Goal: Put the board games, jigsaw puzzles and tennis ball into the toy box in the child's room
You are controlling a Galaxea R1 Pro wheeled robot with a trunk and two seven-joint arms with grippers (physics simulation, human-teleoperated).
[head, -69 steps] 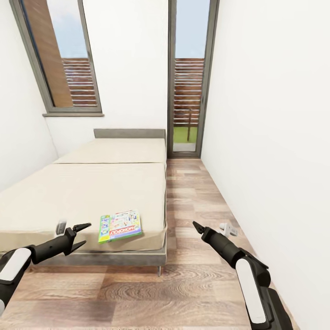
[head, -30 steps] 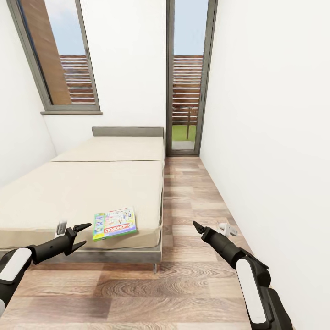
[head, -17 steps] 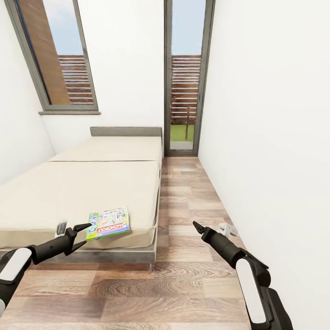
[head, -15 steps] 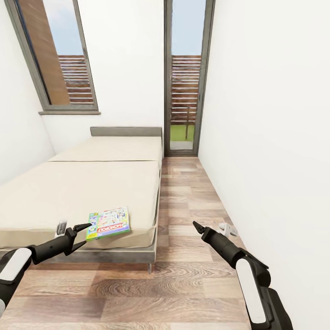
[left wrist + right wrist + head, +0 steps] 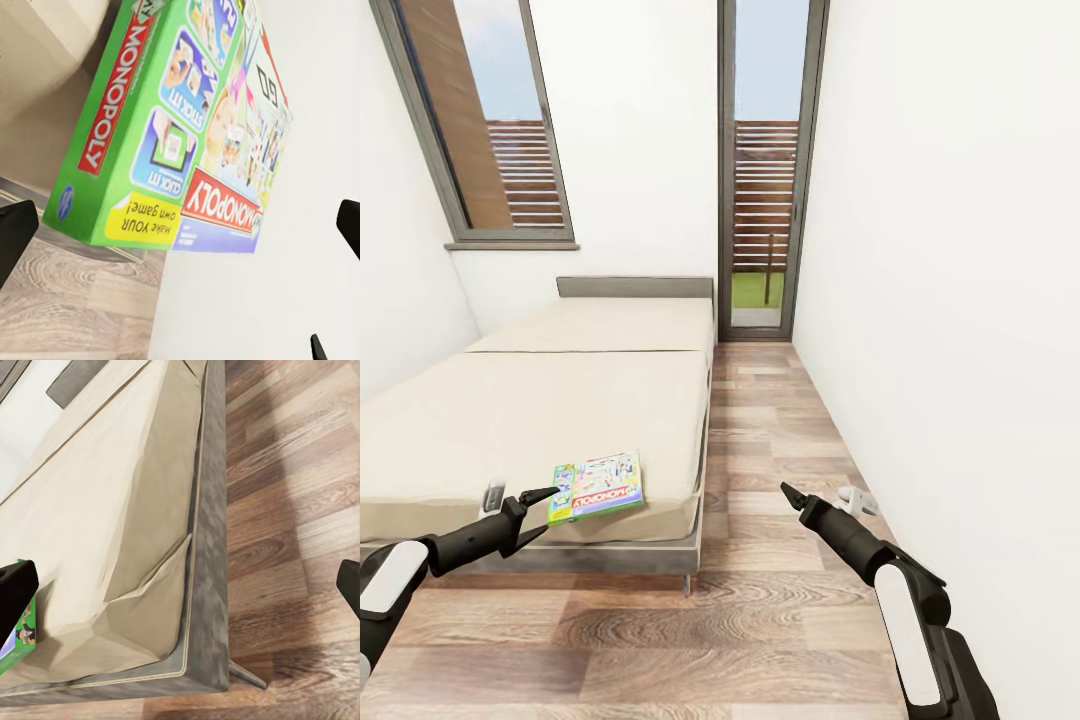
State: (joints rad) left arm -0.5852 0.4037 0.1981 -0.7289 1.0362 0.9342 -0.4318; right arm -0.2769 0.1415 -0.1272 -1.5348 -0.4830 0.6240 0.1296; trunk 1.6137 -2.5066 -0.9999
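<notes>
Lying flat near the foot corner of the bed, the Monopoly board game is placed within easy reach from the floor side, its long edge close to the mattress rim. The left gripper is held level just beside the box's near left corner, not touching it, with its 2 fingers spread apart and nothing between them; in the left wrist view the box is seen straight ahead between the finger tips, so the pose is judged to be an approach for a side grasp. The right gripper is held over the wooden floor, well apart from the box; its finger tips at the right wrist view's edges suggest it is parted and empty, kept out of the way.
</notes>
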